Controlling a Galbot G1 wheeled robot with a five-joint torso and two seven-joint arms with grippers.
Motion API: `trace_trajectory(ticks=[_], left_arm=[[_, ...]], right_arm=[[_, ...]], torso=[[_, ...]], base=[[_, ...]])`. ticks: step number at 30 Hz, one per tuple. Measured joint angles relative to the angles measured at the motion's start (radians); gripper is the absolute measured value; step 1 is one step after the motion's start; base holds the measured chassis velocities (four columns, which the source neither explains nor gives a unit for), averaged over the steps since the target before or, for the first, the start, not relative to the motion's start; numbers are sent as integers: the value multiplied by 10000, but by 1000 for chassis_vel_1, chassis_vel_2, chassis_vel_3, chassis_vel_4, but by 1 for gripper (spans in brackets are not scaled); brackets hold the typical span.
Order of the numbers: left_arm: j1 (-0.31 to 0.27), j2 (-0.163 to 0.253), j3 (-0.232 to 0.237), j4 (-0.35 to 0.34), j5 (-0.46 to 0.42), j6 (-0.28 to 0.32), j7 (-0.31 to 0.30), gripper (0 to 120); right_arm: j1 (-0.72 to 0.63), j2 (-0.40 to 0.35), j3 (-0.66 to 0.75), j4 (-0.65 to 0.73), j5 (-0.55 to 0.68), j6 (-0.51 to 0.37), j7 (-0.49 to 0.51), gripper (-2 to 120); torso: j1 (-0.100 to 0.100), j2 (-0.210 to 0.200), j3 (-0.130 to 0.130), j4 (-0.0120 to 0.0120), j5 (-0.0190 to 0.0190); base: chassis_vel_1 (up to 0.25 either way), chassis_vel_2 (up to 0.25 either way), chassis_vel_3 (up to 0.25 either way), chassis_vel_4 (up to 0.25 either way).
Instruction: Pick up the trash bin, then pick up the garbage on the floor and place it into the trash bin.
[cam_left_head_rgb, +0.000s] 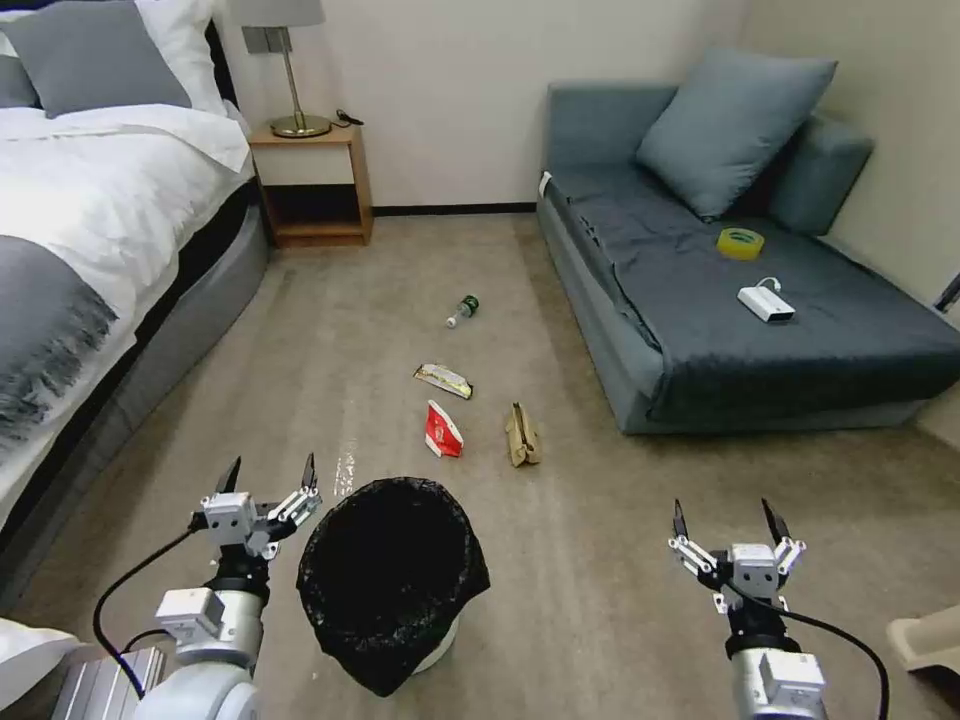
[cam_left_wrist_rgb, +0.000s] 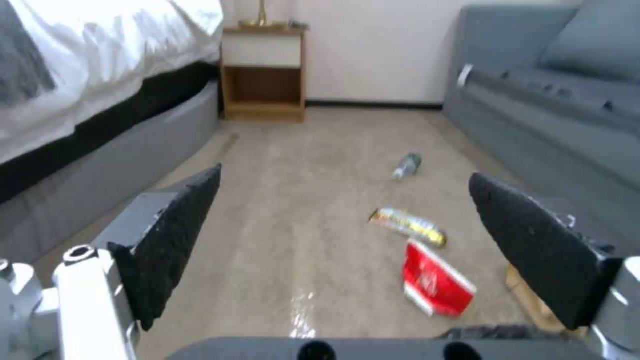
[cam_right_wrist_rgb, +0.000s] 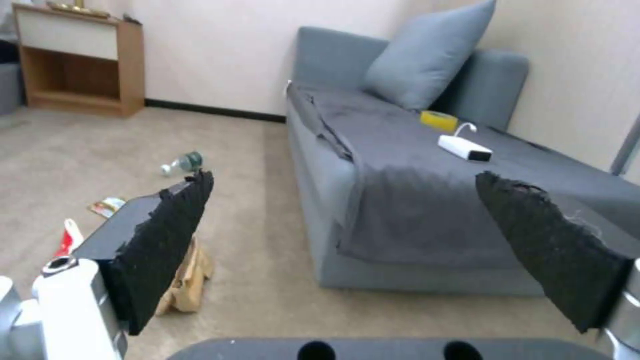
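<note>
the trash bin (cam_left_head_rgb: 395, 580) stands on the carpet in the lower centre of the head view, its black bag draped over the rim and hanging down the white wall, which peeks out at the lower right of the bag. the left gripper (cam_left_head_rgb: 270, 474) hovers at the lower left of the frame, just beside the bin's left rim and apart from it, its 2 fingers spread wide with nothing between them. the right gripper (cam_left_head_rgb: 727, 522) hangs at the lower right of the frame, well apart from the bin, its fingers spread too and holding nothing.

the garbage lies on the floor above the bin in the middle of the head view, 4 pieces in all. the red-and-white snack packet (cam_left_head_rgb: 442, 431) is nearest the bin. the crumpled brown paper bag (cam_left_head_rgb: 522, 436) lies just to its right. the gold-green wrapper (cam_left_head_rgb: 443, 380) lies just above the packet, and the small clear bottle (cam_left_head_rgb: 462, 311) lies on its side farther up the frame.

in the left wrist view the packet (cam_left_wrist_rgb: 435, 286), wrapper (cam_left_wrist_rgb: 408, 226) and bottle (cam_left_wrist_rgb: 406, 166) show between the spread pads (cam_left_wrist_rgb: 170, 240).

on the sofa (cam_left_head_rgb: 700, 300) at the right, a yellow tape roll (cam_left_head_rgb: 740, 242) and a white charger (cam_left_head_rgb: 766, 303) rest on the seat.
</note>
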Motion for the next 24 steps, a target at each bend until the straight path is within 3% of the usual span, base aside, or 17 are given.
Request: trace_trajectory(ticks=[4, 5, 8, 10, 11, 14, 20, 24], left_arm=[[-64, 283, 193, 8, -143, 1635, -678, 100], [-64, 283, 193, 8, -143, 1635, -678, 100], [-47, 592, 276, -70, -1028, 2767, -1012, 100], [-104, 835, 353, -82, -1658, 3425, -1050, 100], [-104, 835, 353, -82, -1658, 3425, -1050, 100], [-280, 1066, 651, -39, -2231, 4260, -1221, 100], [-499, 1164, 958, 38, -3217, 5260, -1758, 100], [-505, 1055, 907, 87, -3558, 5467, -1994, 100]], right_arm=[[17, 35, -27, 38, 176, -1, -113, 100], [17, 35, -27, 38, 176, -1, -113, 100], [13, -41, -28, 91, 272, -59, -113, 100], [-3, -515, -92, 315, 887, -667, 8, 100], [-3, -515, -92, 315, 887, -667, 8, 100], [-26, -1513, -244, 770, 2142, -1941, 300, 100], [31, -1975, -289, 996, 2541, -2132, 468, 100], [51, -2109, -314, 892, 2545, -2025, 492, 100]], torso=[[0, 0, 1, -3, 4], [0, 0, 1, -3, 4], [0, 0, 2, -3, 4], [1, 0, 1, -2, 5], [1, 0, 1, -2, 5], [0, 0, 2, 0, 4], [0, 0, 2, -3, 6], [0, 0, 2, -2, 5]], base=[[0, 0, 0, 0], [0, 0, 0, 0], [0, 0, 0, 0], [0, 0, 0, 0], [0, 0, 0, 0], [0, 0, 0, 0], [0, 0, 0, 0], [0, 0, 0, 0]])
